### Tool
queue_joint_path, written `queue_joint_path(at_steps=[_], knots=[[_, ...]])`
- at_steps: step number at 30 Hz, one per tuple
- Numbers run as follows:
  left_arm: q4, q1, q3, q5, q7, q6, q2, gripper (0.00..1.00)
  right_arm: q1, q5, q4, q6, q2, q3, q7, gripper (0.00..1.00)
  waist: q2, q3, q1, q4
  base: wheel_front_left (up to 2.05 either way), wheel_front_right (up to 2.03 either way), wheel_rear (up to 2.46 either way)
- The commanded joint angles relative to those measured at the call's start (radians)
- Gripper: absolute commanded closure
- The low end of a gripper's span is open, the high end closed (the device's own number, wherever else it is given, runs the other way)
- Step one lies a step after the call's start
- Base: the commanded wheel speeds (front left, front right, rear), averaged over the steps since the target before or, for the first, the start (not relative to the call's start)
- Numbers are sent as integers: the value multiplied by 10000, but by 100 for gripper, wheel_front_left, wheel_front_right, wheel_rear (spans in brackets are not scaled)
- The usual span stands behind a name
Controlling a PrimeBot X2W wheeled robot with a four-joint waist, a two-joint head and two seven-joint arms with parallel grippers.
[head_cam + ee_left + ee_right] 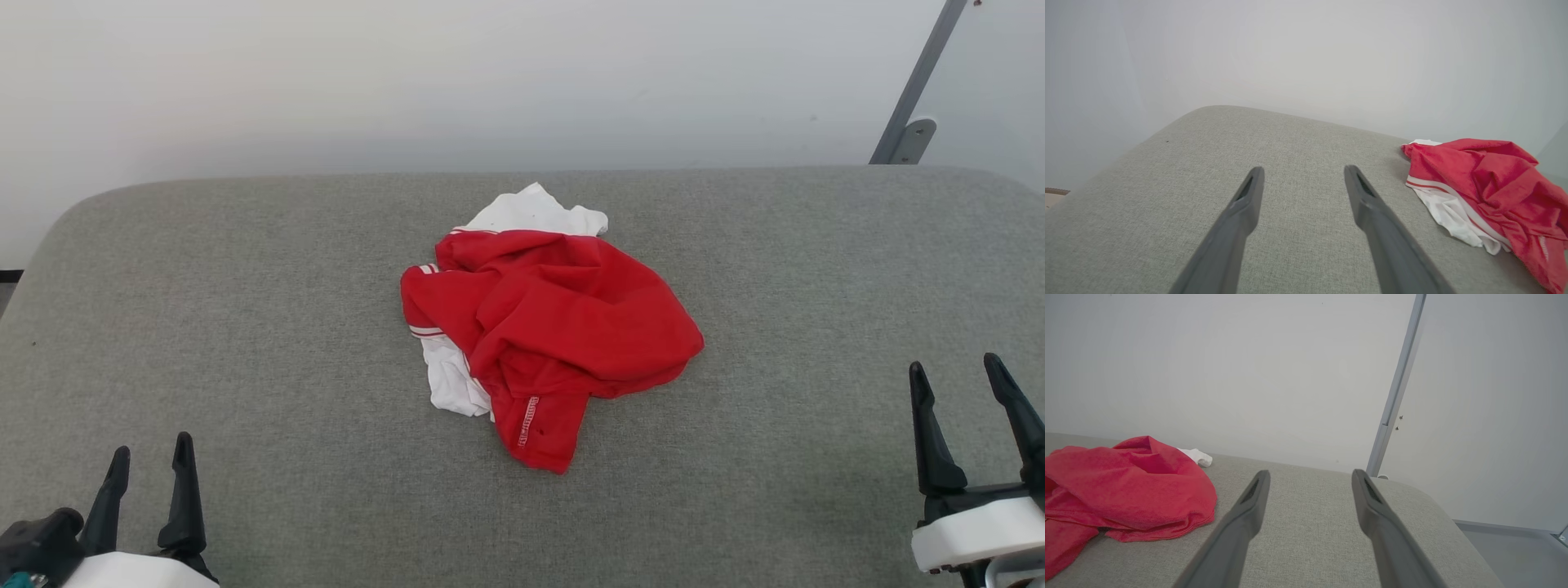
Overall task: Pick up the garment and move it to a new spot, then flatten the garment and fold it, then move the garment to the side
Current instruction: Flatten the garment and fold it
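Left gripper [153,445] is seen at the lower left of the head view, over the near edge of the grey padded surface [245,343]. Its fingers are spread wide and nothing is pinched. In the left wrist view only bare grey fabric is seen through the gap.

Right gripper [953,362] is seen at the lower right, reaching slightly farther in. Its jaws are likewise spread wide and nothing is held. Height above the padding cannot be told for either gripper.

The garment [563,327] is found farther in, about mid-surface, between the two grippers sideways and well apart from both. It is crumpled into a heap and neither gripper is touching it.
- The red body is bunched on top.
- A red flap with a white stitch line is pointed toward the near edge.
- White sleeve fabric is exposed at the near-left side.
- Red-white stripe trim is seen along the left edge.
- A second white patch is poking out at the far side.

Rounded far corners are noted on the surface. Behind it, a plain white wall [408,82] is seen. At the upper right, a grey metal bar [918,77] is leaned against the wall, with a rounded bracket [916,135] at its foot. In the right wrist view, a grey strip of floor [1515,543] is seen past the right corner of the surface.
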Motion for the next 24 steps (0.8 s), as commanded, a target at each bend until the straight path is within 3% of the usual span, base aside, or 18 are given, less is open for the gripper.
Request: queue_joint_path(at_steps=[1, 9, 14, 24], knots=[[-22, 88, -16, -25, -52, -35, 26, 0, -27, -25, -8, -3, -30, 17, -19, 0, 0, -8, 0, 17, 0, 0, 0], [104, -293, -734, -200, -52, -34, 403, 0, 43, -36, -88, -3, -44, 39, -19, 0, 0, -10, 0, 6, 0, 0, 0], [448, -987, -1793, -454, -12, -35, 962, 0, -11, -74, -156, -3, -69, 87, -18, 0, 0, 71, 0, -108, 0, 0, 0], [1092, -3194, -4671, -1755, 2137, -35, 1878, 0, -318, -79, -322, -3, -66, 199, -18, 0, 0, 546, 0, -656, 0, 0, 0]])
